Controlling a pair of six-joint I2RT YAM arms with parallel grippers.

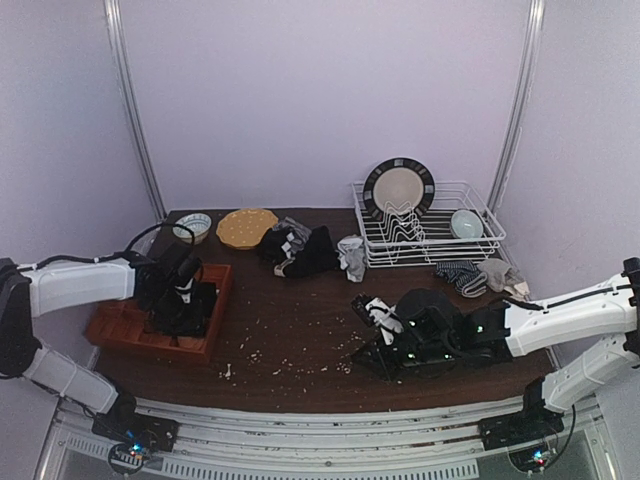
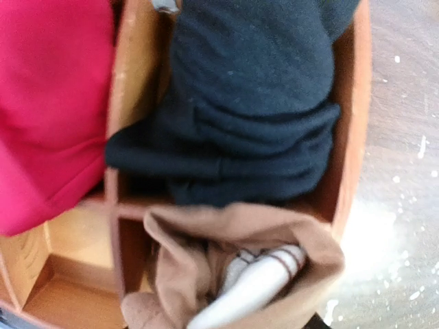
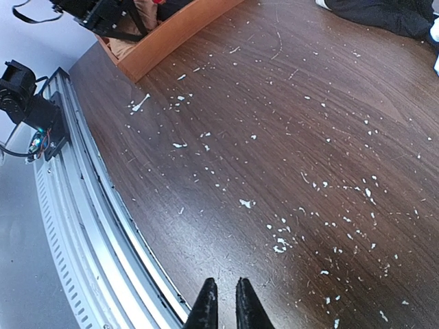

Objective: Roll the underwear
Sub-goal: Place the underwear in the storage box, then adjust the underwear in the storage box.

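Table [image 1: 300,330]: dark brown wood grain, flecked white. Divided box [image 2: 134,62]: orange-brown wood. Inside it, rolled underwear [image 2: 254,116]: black, faintly bluish (left wrist view). Below, tan-brown underwear [image 2: 206,240]: white band with maroon stripes. Beside these, cloth [image 2: 48,103]: bright pinkish red. Plate [image 1: 398,188]: beige centre, black-and-white striped rim. Dish [image 1: 246,228]: yellow. Rack [image 1: 470,255]: white wire. Sock [image 1: 458,272]: dark-and-white stripes.

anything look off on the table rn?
White flecks are scattered across the dark table, thickest toward the middle front. They look like spilled crumbs or chipped finish; can't tell which. A striped sock also lies crumpled right beside the dish rack, odd next to dishes.
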